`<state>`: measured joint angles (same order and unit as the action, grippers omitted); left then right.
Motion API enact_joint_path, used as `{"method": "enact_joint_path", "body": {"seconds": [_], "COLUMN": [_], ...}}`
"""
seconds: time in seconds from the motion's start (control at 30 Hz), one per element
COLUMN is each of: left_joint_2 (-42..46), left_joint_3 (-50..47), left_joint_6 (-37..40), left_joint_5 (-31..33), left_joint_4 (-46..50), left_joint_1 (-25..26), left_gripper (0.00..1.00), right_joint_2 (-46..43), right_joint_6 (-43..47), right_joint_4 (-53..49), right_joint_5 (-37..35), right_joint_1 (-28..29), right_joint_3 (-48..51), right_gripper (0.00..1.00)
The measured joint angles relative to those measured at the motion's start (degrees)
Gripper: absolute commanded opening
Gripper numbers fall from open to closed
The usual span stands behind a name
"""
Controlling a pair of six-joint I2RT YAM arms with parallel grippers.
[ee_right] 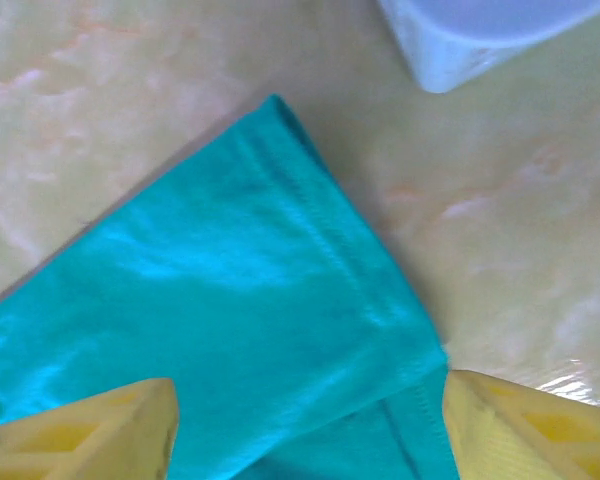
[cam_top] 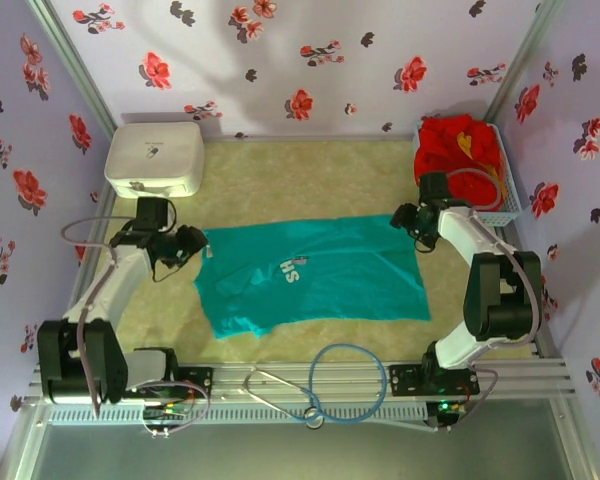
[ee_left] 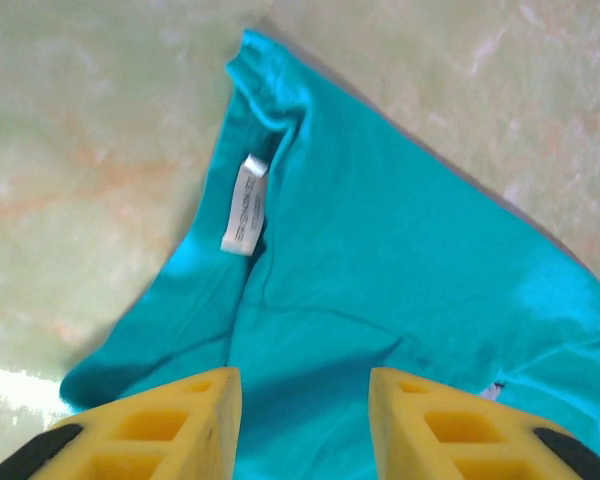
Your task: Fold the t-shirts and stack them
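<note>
- Teal t-shirt (cam_top: 310, 275): count one. It lies spread on the beige table top (cam_top: 280, 170), roughly at its centre, with some wrinkles. White chest lettering (cam_top: 292, 268) faces up.
- Red t-shirts (cam_top: 458, 148): heaped in one pale blue basket (cam_top: 516, 196), beyond the teal t-shirt's far right corner. The number in the heap cannot be told. One yellow mark shows on top.
- White rounded plastic box (cam_top: 153, 158): count one, beyond the teal t-shirt's far left corner and well apart from it.
- Left gripper (cam_top: 192, 245): over the teal t-shirt's left edge. In the left wrist view (ee_left: 305, 425) the two yellow fingers (ee_left: 170, 425) stand narrowly apart, with nothing pinched and the cloth lying beneath the gap.
- One white neck label (ee_left: 245, 205) shows inside the collar, ahead of the left fingers.
- Right gripper (cam_top: 405, 222): at the teal t-shirt's far right corner. In the right wrist view (ee_right: 310, 430) the two yellow fingers (ee_right: 80, 435) are spread wide and hold nothing. The stitched hem corner lies between and ahead of them.
- One basket corner (ee_right: 460, 40) shows near that hem corner, not touching it.
- One blue cable loop (cam_top: 350, 385) lies on the frame rail, on the near side of the teal t-shirt.
</note>
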<state>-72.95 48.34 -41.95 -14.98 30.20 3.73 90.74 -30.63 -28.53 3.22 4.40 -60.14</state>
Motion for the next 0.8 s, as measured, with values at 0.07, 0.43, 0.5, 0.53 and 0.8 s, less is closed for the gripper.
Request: {"method": "enact_joint_path", "body": {"seconds": [0.07, 0.43, 0.5, 0.53, 0.8], "left_joint_2": [-3.58, -21.84, -23.91, -25.07, -32.5], "left_joint_3": [1.07, 5.99, 7.17, 7.91, 13.7], "left_joint_6": [1.05, 3.17, 3.17, 3.19, 3.96], "left_joint_5": [-0.04, -2.67, -3.04, -3.15, -3.65], "left_joint_4": [-1.62, -12.28, -13.35, -13.77, -14.78], "left_joint_1": [0.0, 0.02, 0.02, 0.02, -0.07], "left_gripper": [0.34, 0.35, 0.32, 0.3, 0.02], "right_joint_2": [0.02, 9.38, 10.82, 11.41, 15.67], "right_joint_6": [0.28, 0.2, 0.02, 0.0, -0.9], "right_joint_4": [0.11, 2.6, 2.97, 3.17, 4.7], "right_joint_5": [0.17, 2.89, 3.1, 3.23, 2.93], "right_joint_1": [1.2, 3.43, 3.43, 3.43, 3.43], "right_joint_3": [-0.92, -7.56, -7.98, -8.07, -8.37], "right_gripper": [0.73, 0.74, 0.74, 0.74, 0.72]}}
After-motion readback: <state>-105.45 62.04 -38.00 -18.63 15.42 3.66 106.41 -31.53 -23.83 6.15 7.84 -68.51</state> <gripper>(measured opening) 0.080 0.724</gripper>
